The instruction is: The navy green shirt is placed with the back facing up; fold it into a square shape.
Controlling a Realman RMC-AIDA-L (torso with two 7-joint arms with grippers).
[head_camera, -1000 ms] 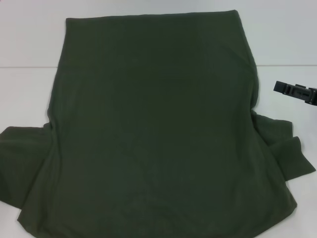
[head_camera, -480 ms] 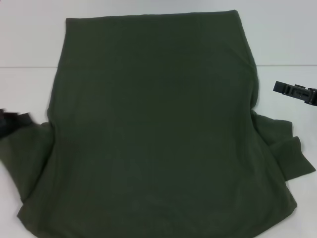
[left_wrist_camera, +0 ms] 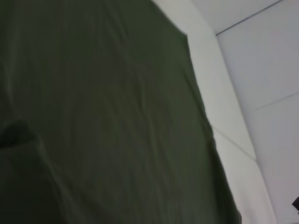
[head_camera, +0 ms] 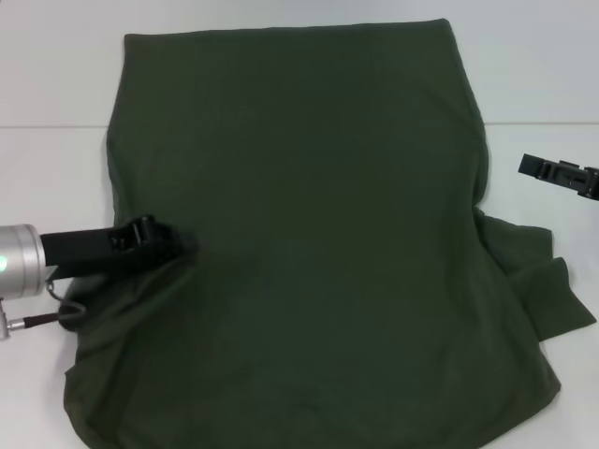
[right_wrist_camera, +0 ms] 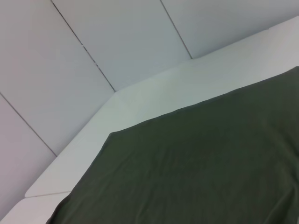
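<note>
The navy green shirt (head_camera: 318,187) lies spread flat on the white table (head_camera: 47,178) and fills most of the head view. My left gripper (head_camera: 175,245) reaches in from the left over the shirt's left side. It is shut on the left sleeve, which is drawn inward over the body, with fabric draped under the arm. The right sleeve (head_camera: 547,281) lies spread out, wrinkled, at the right. My right gripper (head_camera: 535,168) hovers off the shirt's right edge. The shirt also fills the left wrist view (left_wrist_camera: 117,116) and shows in the right wrist view (right_wrist_camera: 210,168).
The white table has a seam line (head_camera: 47,126) running across its far part. A cable (head_camera: 37,321) hangs below my left arm's silver wrist (head_camera: 19,262). White wall panels (right_wrist_camera: 117,42) stand behind the table.
My left arm has come in from the left edge, carrying the left sleeve inward over the shirt's body. The sleeve no longer lies spread out at the left. The right arm has not moved.
</note>
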